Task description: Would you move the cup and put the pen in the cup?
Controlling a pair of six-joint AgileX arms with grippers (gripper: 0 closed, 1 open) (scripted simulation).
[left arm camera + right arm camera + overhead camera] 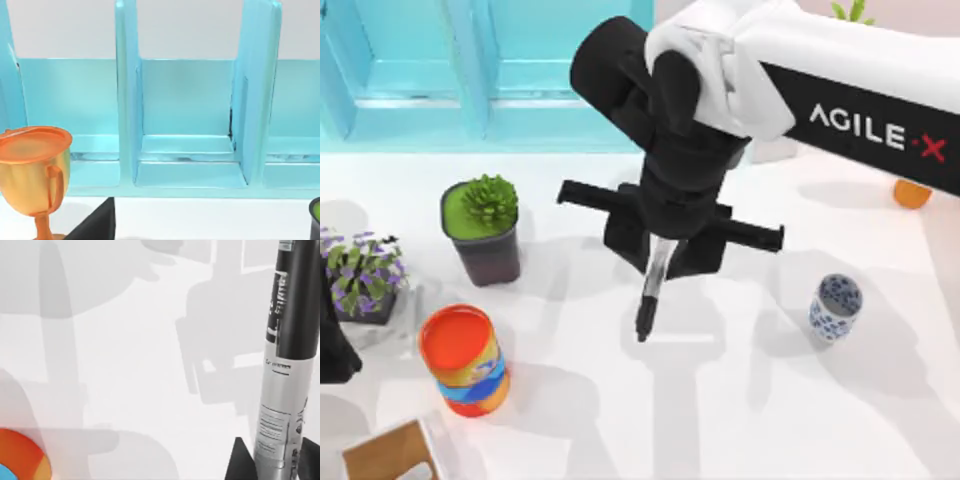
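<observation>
Right arm reaches in from the top view's upper right over the middle of the white worktop (740,420). Right claw (665,245) points down, clamped on the slim black marker pen with pale grey label band (653,285). Pen hangs nearly upright from the claw, tip lowest, above bare worktop near the centre. In the right wrist view the pen (285,390) runs along the frame edge, grey label toward the claw, one dark claw finger (240,462) showing on each side of it.

Small white ceramic cup with blue speckled floral pattern (836,308) stands upright on the worktop, to the right of the pen, well apart from it, mouth open upward.

Left claw (335,345) parked at the far left edge of the worktop; cannot tell if its fingers are apart or together.

Other items: orange cylindrical can with blue band (465,360) at lower left, dark plant pot with green succulent (483,230) left of centre, purple-flowered plant (362,275) at far left, light blue shelf unit (470,70) along the back. Left wrist view shows the shelf unit (190,125) and a gold trophy cup (35,175).
</observation>
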